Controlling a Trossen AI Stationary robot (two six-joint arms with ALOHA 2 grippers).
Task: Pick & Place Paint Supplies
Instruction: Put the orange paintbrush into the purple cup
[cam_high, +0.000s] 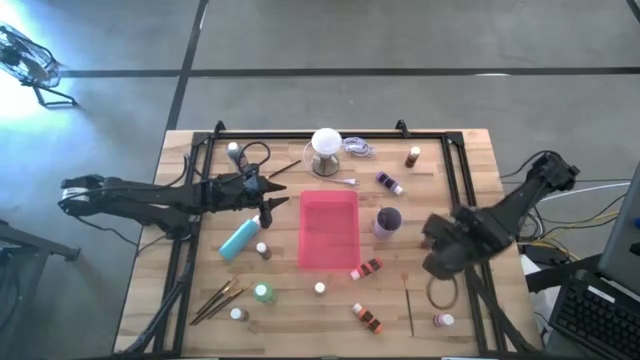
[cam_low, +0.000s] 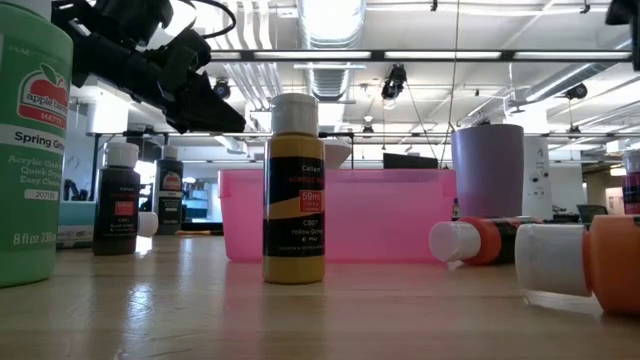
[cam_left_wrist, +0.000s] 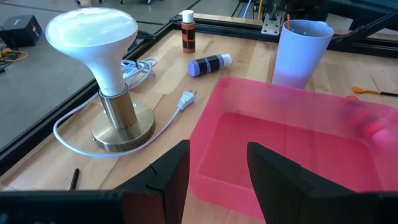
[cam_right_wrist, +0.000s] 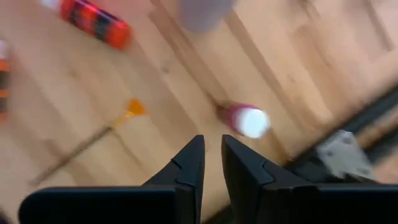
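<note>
Wood, plastic and brass-toned metal under two matt dark claws

The table (cam_high: 470, 170) is pale planked wood with visible grain; just ahead of the left gripper (cam_left_wrist: 214, 163) sits a translucent, glossy pink plastic tray (cam_left_wrist: 273, 124), and beside it a lamp (cam_left_wrist: 102, 56) with smooth white bulb on a brushed metal base; the blurred bottle (cam_right_wrist: 245, 120) before the right gripper (cam_right_wrist: 211, 158) looks like shiny plastic.

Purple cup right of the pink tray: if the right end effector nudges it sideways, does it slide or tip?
The tall lilac plastic cup stands upright and open-topped, and shows only a thin stick poking out in the left wrist view, so it is probably light. It is tall for its base, so a high push likely tips it; a low push probably slides it on the smooth wooden table. Its thin wall may flex.
</note>
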